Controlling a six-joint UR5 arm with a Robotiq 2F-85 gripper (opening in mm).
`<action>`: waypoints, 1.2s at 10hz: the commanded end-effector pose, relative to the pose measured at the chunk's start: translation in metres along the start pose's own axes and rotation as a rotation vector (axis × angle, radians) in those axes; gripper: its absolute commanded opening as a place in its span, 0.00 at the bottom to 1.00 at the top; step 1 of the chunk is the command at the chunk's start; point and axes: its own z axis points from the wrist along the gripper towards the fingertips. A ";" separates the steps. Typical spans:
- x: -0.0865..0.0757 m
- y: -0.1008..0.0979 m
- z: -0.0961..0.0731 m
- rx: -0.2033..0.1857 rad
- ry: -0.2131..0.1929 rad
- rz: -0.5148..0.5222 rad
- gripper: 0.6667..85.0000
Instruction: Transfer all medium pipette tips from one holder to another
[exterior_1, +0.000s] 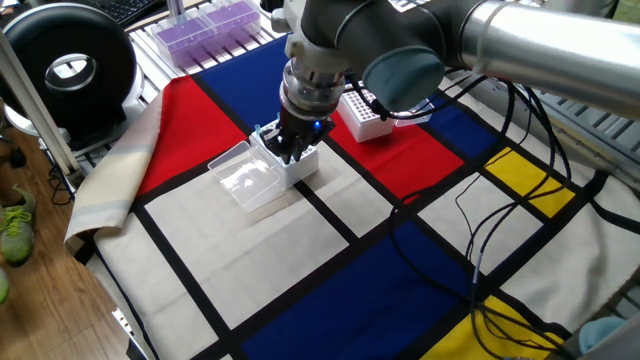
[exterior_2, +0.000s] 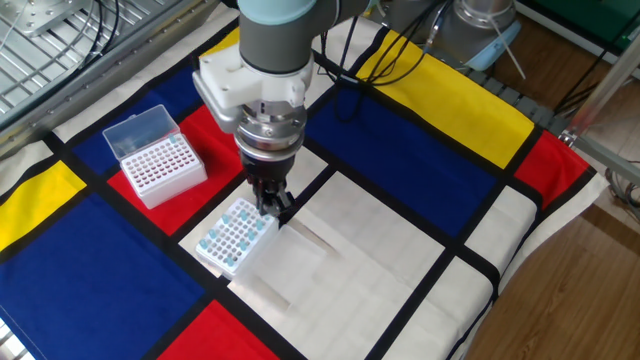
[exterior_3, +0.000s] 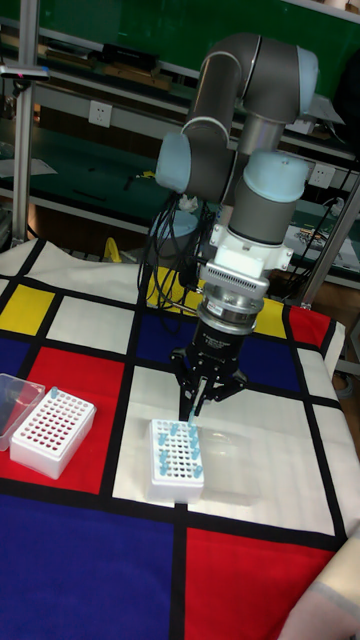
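A white holder (exterior_3: 176, 468) (exterior_2: 228, 243) (exterior_1: 297, 168) with several blue-topped medium pipette tips (exterior_3: 166, 443) stands on a white square of the cloth. My gripper (exterior_3: 192, 408) (exterior_2: 272, 207) (exterior_1: 291, 151) hangs just above its far edge. The fingers are shut on one medium pipette tip (exterior_3: 191, 412), which points down over the holder. A second white holder (exterior_3: 50, 432) (exterior_2: 157, 168) (exterior_1: 364, 117) with red-ringed holes and an open clear lid sits on a red square, apart from the gripper. In the first fixed view the gripper hides most of the tips.
The first holder's clear lid (exterior_1: 243, 176) (exterior_2: 290, 258) lies flat beside it. Purple-filled racks (exterior_1: 213, 22) and a black round device (exterior_1: 70, 60) stand past the cloth's edge. Black cables (exterior_1: 480, 235) trail across the cloth behind the arm.
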 end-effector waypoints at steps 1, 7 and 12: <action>-0.006 -0.004 -0.020 0.011 0.035 0.006 0.00; -0.010 -0.016 -0.045 0.048 0.068 -0.002 0.00; -0.036 -0.045 -0.060 0.052 0.087 -0.103 0.00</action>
